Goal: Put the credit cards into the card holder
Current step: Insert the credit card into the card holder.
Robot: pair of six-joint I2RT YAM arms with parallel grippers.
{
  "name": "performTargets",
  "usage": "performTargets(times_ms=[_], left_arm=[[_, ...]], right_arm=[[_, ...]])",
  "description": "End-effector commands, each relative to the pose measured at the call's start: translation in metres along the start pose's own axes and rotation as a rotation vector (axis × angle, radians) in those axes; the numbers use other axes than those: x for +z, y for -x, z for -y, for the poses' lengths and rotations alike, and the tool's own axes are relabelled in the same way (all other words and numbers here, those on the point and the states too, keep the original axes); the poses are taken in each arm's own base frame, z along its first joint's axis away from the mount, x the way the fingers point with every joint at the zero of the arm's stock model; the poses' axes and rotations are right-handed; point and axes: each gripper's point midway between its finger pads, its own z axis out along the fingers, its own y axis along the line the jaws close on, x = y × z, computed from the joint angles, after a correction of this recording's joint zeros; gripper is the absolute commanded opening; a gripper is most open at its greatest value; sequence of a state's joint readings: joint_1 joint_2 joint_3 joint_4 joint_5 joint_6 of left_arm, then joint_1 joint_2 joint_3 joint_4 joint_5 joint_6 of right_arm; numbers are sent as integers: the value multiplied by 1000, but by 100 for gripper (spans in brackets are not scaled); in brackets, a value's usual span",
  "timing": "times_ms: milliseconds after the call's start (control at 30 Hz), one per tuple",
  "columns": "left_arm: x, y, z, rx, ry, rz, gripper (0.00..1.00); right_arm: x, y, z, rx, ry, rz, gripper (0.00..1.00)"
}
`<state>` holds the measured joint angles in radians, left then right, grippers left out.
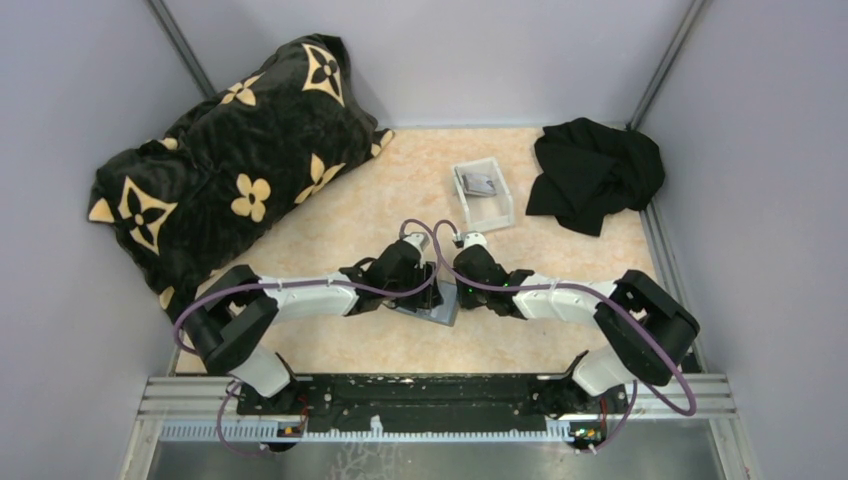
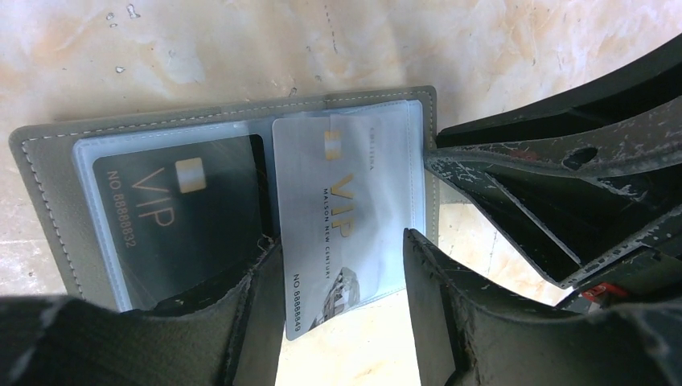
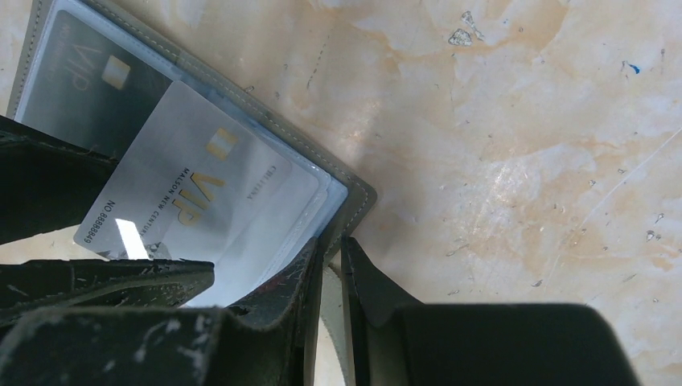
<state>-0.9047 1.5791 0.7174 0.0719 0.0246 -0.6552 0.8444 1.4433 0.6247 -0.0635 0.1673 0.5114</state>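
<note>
The grey card holder (image 1: 432, 308) (image 2: 48, 173) lies open on the table between both arms. A dark credit card (image 2: 177, 209) (image 3: 72, 80) sits fully in its left clear pocket. A silver credit card (image 2: 346, 217) (image 3: 185, 193) is partly inside the right pocket, its near end sticking out at a slight tilt. My left gripper (image 2: 342, 241) (image 1: 425, 285) is open and straddles that card's protruding end, the left finger against the card's side edge. My right gripper (image 3: 331, 241) (image 1: 452, 285) is shut on the card holder's right edge (image 3: 354, 197).
A small white tray (image 1: 497, 222) with another card (image 1: 478, 184) stands behind the grippers. A black patterned pillow (image 1: 230, 170) fills the back left and a black cloth (image 1: 592, 172) lies in the back right corner. Grey walls enclose the table.
</note>
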Motion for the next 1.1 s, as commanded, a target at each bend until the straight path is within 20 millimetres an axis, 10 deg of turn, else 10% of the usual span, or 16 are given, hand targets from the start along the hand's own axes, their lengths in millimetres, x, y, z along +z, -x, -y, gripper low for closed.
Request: performTargets(times_ms=[0, 767, 933, 967, 1067], left_arm=[[4, -55, -28, 41, 113, -178, 60], [5, -73, -15, 147, 184, -209, 54], [-1, -63, -26, 138, 264, -164, 65], [-3, -59, -28, 137, 280, -143, 92], [-7, -50, -29, 139, 289, -102, 100]], right_arm=[[0, 15, -21, -11, 49, 30, 16], [-2, 24, -28, -27, 60, 40, 16], [-1, 21, -27, -27, 57, 36, 16], [0, 20, -27, -27, 56, 34, 16], [1, 18, -27, -26, 59, 30, 16]])
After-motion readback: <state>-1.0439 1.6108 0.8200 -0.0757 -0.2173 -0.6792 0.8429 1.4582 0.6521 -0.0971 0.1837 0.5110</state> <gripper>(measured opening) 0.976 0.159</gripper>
